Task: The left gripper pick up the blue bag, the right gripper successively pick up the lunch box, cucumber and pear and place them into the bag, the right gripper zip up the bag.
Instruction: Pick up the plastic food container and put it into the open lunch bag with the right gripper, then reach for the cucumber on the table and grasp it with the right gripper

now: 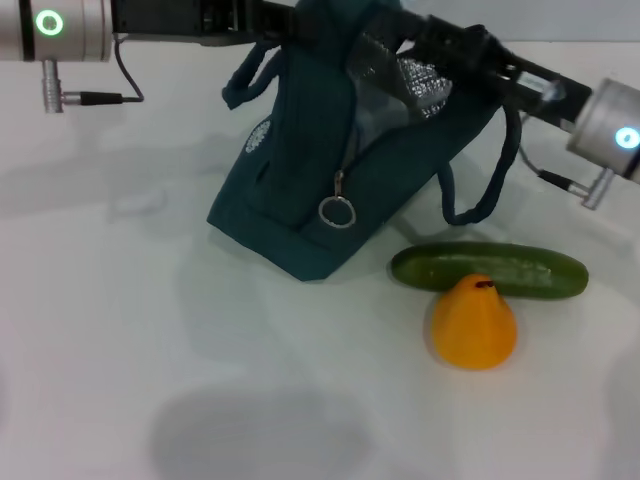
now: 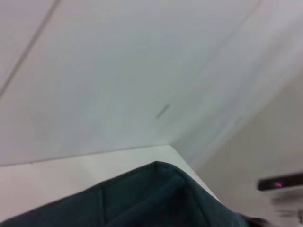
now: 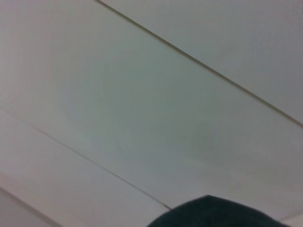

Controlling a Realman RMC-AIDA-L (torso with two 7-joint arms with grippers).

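The blue bag [image 1: 300,180] stands on the white table with its top held up and its mouth open, showing silver lining [image 1: 412,82]. My left gripper [image 1: 290,22] reaches in from the upper left and grips the bag's top edge. My right gripper [image 1: 425,45] comes from the upper right and is at the bag's open mouth. The green cucumber [image 1: 488,270] lies on the table right of the bag. The yellow pear [image 1: 474,323] sits just in front of it, touching it. The lunch box is out of view. Bag fabric shows in the left wrist view [image 2: 156,198] and the right wrist view [image 3: 218,213].
A zipper pull with a metal ring [image 1: 338,211] hangs on the bag's front. A dark strap [image 1: 490,190] loops down on the bag's right side, near the cucumber. White table [image 1: 120,330] spreads to the left and front.
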